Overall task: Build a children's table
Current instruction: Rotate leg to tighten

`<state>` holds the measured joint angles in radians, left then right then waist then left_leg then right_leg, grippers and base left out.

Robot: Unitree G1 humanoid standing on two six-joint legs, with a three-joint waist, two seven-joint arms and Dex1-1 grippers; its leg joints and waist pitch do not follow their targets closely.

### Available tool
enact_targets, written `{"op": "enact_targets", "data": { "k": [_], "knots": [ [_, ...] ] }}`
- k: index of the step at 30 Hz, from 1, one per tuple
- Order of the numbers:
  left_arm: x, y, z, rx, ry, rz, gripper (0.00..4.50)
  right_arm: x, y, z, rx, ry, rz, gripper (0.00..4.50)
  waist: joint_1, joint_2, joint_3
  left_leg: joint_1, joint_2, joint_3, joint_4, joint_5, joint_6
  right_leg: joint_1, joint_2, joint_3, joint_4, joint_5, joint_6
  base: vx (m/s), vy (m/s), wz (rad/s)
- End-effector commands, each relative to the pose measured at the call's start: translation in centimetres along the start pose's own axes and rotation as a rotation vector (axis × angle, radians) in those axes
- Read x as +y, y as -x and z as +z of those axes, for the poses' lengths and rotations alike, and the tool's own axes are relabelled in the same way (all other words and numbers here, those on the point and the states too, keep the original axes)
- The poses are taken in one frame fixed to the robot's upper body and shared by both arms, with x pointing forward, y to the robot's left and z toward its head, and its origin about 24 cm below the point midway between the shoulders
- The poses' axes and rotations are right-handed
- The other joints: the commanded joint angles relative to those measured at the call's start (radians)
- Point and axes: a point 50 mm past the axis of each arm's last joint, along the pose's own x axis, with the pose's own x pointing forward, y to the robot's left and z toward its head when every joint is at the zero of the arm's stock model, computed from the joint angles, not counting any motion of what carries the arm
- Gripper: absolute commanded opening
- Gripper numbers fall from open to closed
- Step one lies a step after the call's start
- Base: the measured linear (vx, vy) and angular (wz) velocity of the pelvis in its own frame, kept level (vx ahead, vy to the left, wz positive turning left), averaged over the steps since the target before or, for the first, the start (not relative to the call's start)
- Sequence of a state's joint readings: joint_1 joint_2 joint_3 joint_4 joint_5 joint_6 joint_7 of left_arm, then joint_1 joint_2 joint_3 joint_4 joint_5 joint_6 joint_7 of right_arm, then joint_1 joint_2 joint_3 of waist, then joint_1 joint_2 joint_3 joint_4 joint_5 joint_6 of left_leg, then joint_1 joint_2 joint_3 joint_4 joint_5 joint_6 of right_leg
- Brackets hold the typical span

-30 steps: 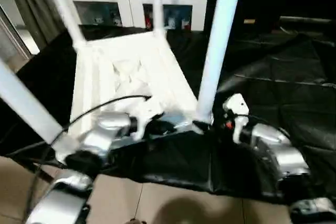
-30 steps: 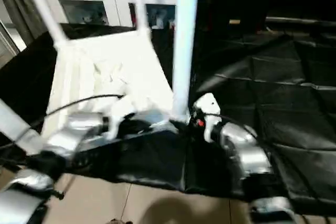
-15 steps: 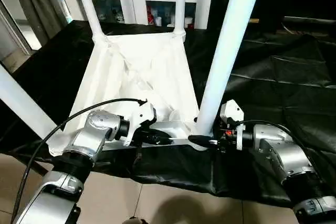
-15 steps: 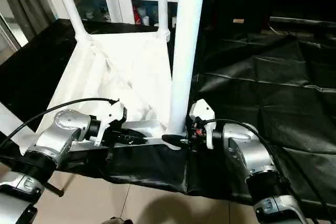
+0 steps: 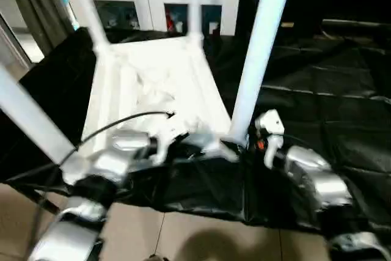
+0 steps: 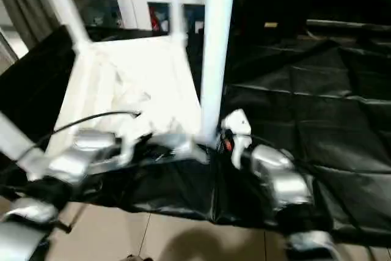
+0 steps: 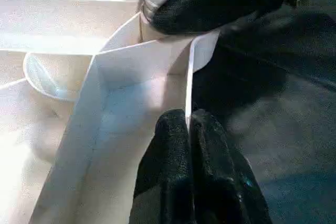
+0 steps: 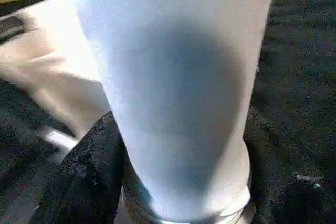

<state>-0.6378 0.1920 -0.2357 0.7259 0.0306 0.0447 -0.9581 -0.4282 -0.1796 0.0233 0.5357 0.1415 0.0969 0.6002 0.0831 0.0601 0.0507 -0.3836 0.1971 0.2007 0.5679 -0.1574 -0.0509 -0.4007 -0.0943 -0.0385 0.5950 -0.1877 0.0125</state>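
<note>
Table: the children's table (image 5: 153, 84) is seen upside down on a black sheet (image 5: 317, 90), ribbed underside up, with its legs standing upright from the corner sockets.
Near edge: the thin white rim wall (image 7: 190, 82) of the top is turned toward the robot.
Left gripper (image 7: 190, 129): its two black fingers are pressed together on that rim wall, one finger on each face, just beside the near right corner.
Near right leg (image 5: 256, 53): it is seated in the corner socket and rises out of the picture's top.
Right gripper (image 8: 178, 182): its black fingers (image 8: 84, 171) are set apart on either side of the leg's base; whether the pads press on the tube cannot be told.
Background: a white glass-door cabinet (image 5: 159, 4) is seen beyond the sheet.
</note>
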Motion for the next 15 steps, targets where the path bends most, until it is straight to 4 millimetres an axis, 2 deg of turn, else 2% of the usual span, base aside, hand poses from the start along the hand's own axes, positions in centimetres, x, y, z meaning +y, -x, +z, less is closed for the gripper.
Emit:
{"op": "enact_targets", "data": {
  "k": [1,2,4,7,8,11,12,14,15],
  "knots": [
    [0.1,-1.3,1.0,-0.077,0.044,0.109,0.00,1.5,-0.8,-2.9,0.116,-0.062,-0.073,2.73,-0.005,-0.015,-0.049,0.025,0.026,-0.019,-0.072,-0.343,-0.006,0.026,-0.044,0.027,-0.091,-0.364,-0.171,0.000,0.000,0.00],
    [-0.2,-1.8,1.2,-0.081,0.043,0.117,0.00,1.9,-1.2,-3.0,0.120,-0.073,-0.098,2.73,-0.005,-0.012,-0.049,0.025,0.025,-0.019,-0.073,-0.341,-0.007,0.025,-0.045,0.027,-0.091,-0.365,-0.170,0.000,0.000,0.00],
    [-0.4,-2.2,1.3,-0.085,0.042,0.122,0.00,2.2,-1.5,-3.1,0.122,-0.081,-0.113,2.73,-0.006,-0.014,-0.049,0.026,0.023,-0.020,-0.074,-0.351,-0.006,0.025,-0.044,0.026,-0.096,-0.392,-0.154,0.000,0.000,0.00],
    [-1.0,-2.9,1.7,-0.103,0.040,0.095,0.00,3.4,-2.1,-2.7,0.094,-0.052,-0.054,2.73,-0.004,-0.012,-0.050,0.022,0.023,-0.022,-0.075,-0.347,0.008,0.026,-0.044,0.027,-0.096,-0.384,-0.145,0.000,0.000,0.00],
    [-1.2,-3.0,1.8,-0.109,0.039,0.086,0.00,3.7,-2.2,-2.5,0.080,-0.041,-0.029,3.29,-0.005,-0.007,-0.052,0.019,0.024,-0.022,-0.075,-0.344,0.011,0.027,-0.045,0.027,-0.096,-0.372,-0.144,0.000,0.000,0.00],
    [-1.4,-3.0,1.8,-0.115,0.039,0.065,0.00,3.7,-2.3,-2.2,0.059,-0.059,-0.005,3.53,-0.005,-0.007,-0.052,0.019,0.023,-0.022,-0.075,-0.350,0.016,0.026,-0.043,0.026,-0.095,-0.359,-0.148,0.000,0.000,0.00],
    [-1.4,-2.3,1.4,-0.117,0.032,0.004,0.00,3.5,-1.8,-1.4,0.041,-0.034,0.091,3.67,-0.006,-0.009,-0.052,0.018,0.023,-0.022,-0.076,-0.354,0.023,0.028,-0.044,0.025,-0.097,-0.367,-0.147,0.000,0.000,0.00],
    [-1.4,-2.0,1.3,-0.115,0.029,-0.012,0.00,3.4,-1.7,-1.2,0.039,-0.021,0.119,3.80,-0.005,-0.008,-0.053,0.018,0.024,-0.021,-0.075,-0.345,0.029,0.029,-0.044,0.027,-0.095,-0.351,-0.150,0.000,0.000,0.00],
    [-1.4,-1.7,1.0,-0.107,0.020,-0.031,0.00,3.3,-1.4,-1.0,0.037,-0.006,0.153,3.86,-0.005,-0.013,-0.056,0.015,0.025,-0.020,-0.073,-0.324,0.035,0.032,-0.044,0.027,-0.091,-0.320,-0.157,0.000,0.000,0.00]
  ]
}}
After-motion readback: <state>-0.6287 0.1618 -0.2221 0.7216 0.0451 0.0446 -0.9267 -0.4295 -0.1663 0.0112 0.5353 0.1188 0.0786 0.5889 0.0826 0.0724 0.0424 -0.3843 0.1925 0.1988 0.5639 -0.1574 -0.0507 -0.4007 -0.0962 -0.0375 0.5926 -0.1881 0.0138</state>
